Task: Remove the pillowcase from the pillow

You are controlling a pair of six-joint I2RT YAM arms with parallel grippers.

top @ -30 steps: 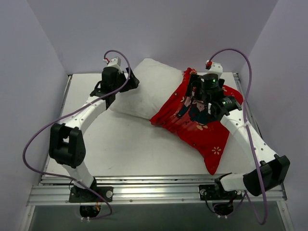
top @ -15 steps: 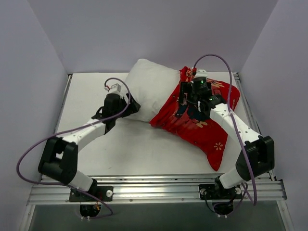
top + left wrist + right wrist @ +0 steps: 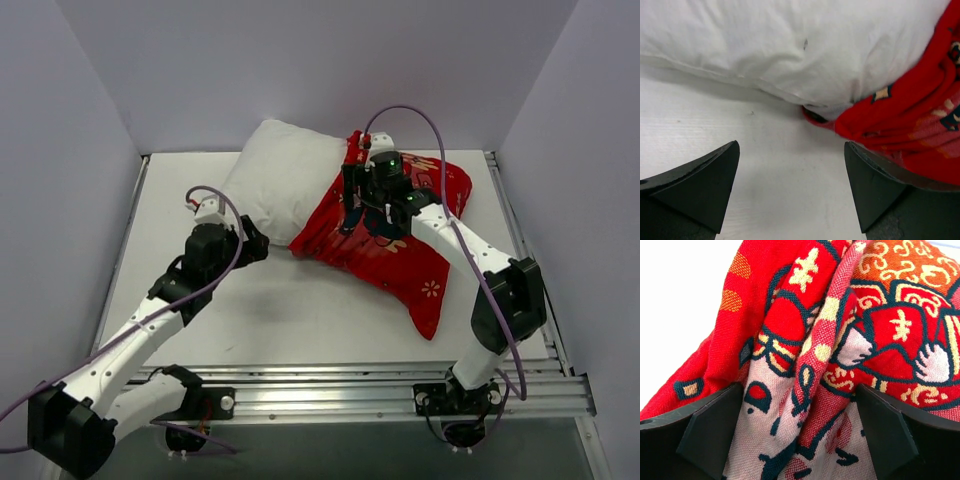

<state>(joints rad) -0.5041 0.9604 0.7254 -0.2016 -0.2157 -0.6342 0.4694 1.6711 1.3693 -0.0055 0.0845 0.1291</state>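
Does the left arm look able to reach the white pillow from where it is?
Probably yes: the left claw is open and close to the pillow, with only table between them; the pillowcase sits off to one side.

Bright red is being shown by the pillowcase (image 3: 390, 262), with woven figures in dark teal, cream, pale pink and orange being seen across it in the right wrist view, and a small pale flower near its lower corner from above. Plain white is being shown by the pillow (image 3: 275, 185) and the table (image 3: 300, 310). White shells with black joints are being displayed by the left arm (image 3: 130, 345) and the right arm (image 3: 452, 243).
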